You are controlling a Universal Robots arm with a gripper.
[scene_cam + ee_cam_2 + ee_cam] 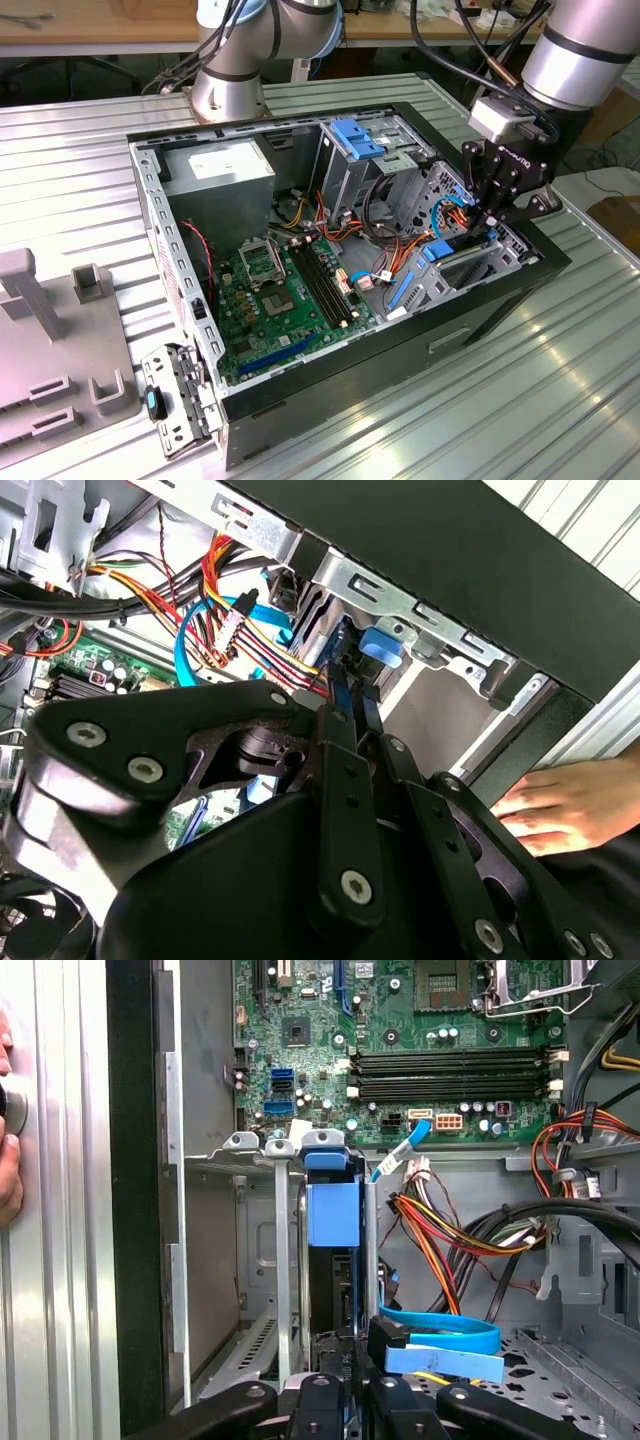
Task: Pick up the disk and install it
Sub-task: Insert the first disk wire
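**Disk seated on edge in the front bay, gripper closed on its top**

Item 1, computer case: we are working over its open side, with the gripper hanging above the corner bay nearest the arm's wrist.

Item 2, motherboard: it is lying well away from the gripper, across the case floor. The first wrist view is showing its memory slots beyond the bay, which the second wrist view is not.

Item 3, disk: it is standing on edge inside the metal bay directly under the gripper, its blue rail end facing outward.

Item 4, gripper: we are seeing its fingers drawn narrow, pinching the thin top edge of the disk.

Item 5, blue data cable: it is lying just beside the fingers. We judge it could snag or get pinched if the disk is pushed deeper.

Item 6, hand: a person's hand is over the table beside the case, near the gripper, plain in the second wrist view. We judge a sideways slip of the arm could strike it, and a tilted disk could jam in the bay guides.
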